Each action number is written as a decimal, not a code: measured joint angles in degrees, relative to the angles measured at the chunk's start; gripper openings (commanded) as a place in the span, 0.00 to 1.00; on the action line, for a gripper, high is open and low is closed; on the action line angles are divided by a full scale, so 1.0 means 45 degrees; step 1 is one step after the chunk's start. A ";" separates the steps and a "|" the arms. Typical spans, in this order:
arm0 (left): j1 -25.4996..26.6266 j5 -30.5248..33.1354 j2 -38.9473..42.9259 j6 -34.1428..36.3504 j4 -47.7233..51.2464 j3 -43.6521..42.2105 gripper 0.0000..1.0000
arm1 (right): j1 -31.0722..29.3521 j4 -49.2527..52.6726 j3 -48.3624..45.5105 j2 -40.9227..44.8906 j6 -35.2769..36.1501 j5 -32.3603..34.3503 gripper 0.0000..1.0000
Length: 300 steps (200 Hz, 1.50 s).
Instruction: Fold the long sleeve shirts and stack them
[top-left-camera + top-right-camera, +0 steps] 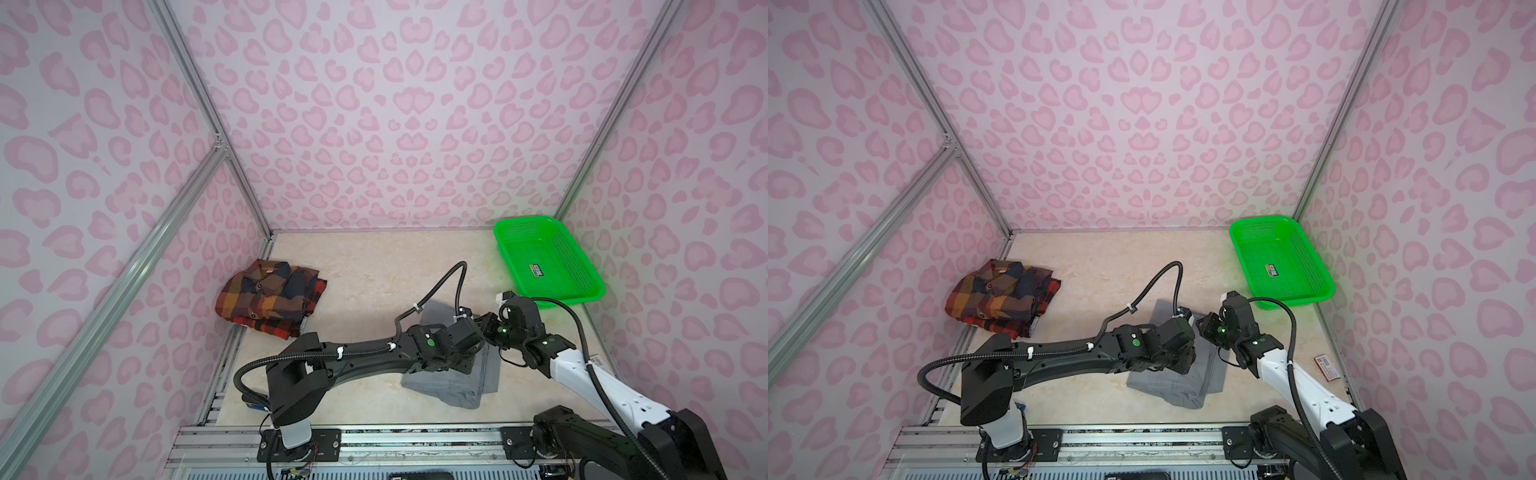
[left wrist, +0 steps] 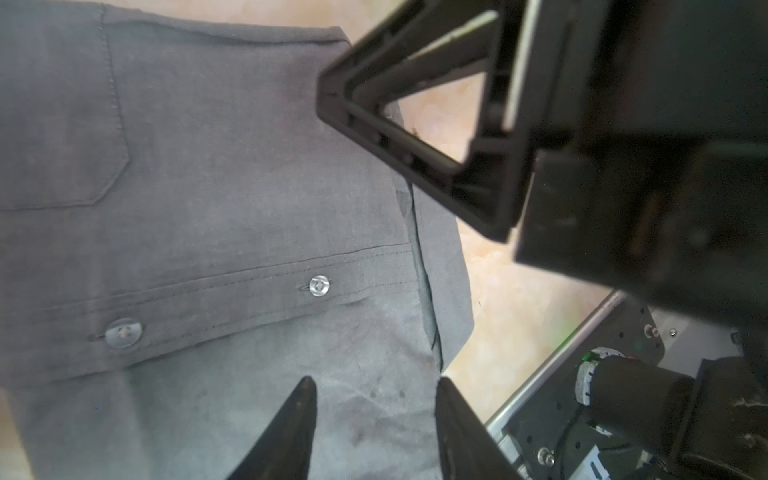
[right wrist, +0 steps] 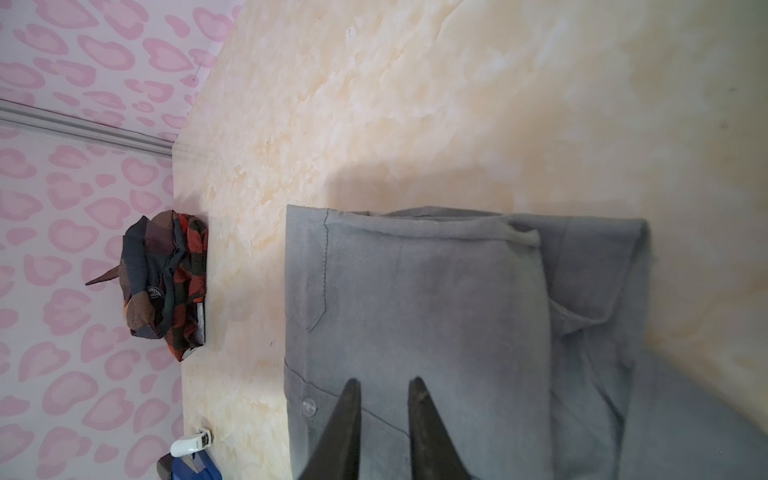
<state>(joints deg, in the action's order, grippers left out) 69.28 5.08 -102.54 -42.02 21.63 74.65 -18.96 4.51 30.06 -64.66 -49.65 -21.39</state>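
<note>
Counter [image 1: 374,270]: marbled beige, pink-patterned walls on three sides.

Green basket [image 1: 575,259] sits in the far right corner, also seen in a top view [image 1: 1308,257]. You'll see a small label on its floor.

Gray shirt [image 1: 449,386] is folded into a rough rectangle and lies flat on the counter, near-right of centre. Both wrists are over it, so its middle is hidden in both top views [image 1: 1167,386]. The wrist views show it with the placket side up [image 2: 249,187] and folded layers stacked along one edge [image 3: 415,311].

Plaid shirt [image 1: 266,297] is folded, collar up, against the left wall. It is well apart from the gray shirt, so the two are not stacked. It also shows in a top view [image 1: 1000,295] and in the right wrist view [image 3: 166,286].

Left gripper [image 2: 376,386]: released, jaws well apart just above the gray cloth near its edge, nothing between them.

Right gripper [image 3: 384,384]: jaws only narrowly apart over the gray shirt, flat cloth showing through the gap, nothing pinched that you can see. I can't tell whether the tips touch the cloth. The two grippers are close together, and the right one's finger fills a corner of the left wrist view.

Chest pocket [image 2: 62,124] is flat.

Two clear buttons [image 2: 319,286] sit on the placket.

A small red-and-white card [image 1: 1327,368] lies on the counter near the right wall.
</note>
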 measured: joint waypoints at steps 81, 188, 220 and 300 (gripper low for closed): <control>0.0185 -0.1389 -0.1117 -0.0083 -0.1744 -0.0811 0.16 | 0.1112 -0.3084 -0.0772 -0.4114 -0.0117 -0.1093 0.09; -0.0801 -0.0641 -0.0733 0.0680 -0.1846 -0.1967 0.20 | -0.0908 -0.8068 0.0869 -0.8111 -0.2132 0.0403 0.05; -0.0821 -0.0583 -0.0311 0.0763 -0.1812 -0.1496 0.23 | -0.1141 -0.8748 0.0797 -0.8276 -0.3065 0.0952 0.09; -0.0636 -0.0869 -0.0287 0.0908 -0.2200 -0.1069 0.23 | -0.0044 -0.4804 0.1870 -0.4138 -0.2006 0.1088 0.49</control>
<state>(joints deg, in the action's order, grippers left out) 66.41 1.17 -103.83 -37.93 11.73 69.84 -19.16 -17.10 38.48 -83.29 -58.67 -16.49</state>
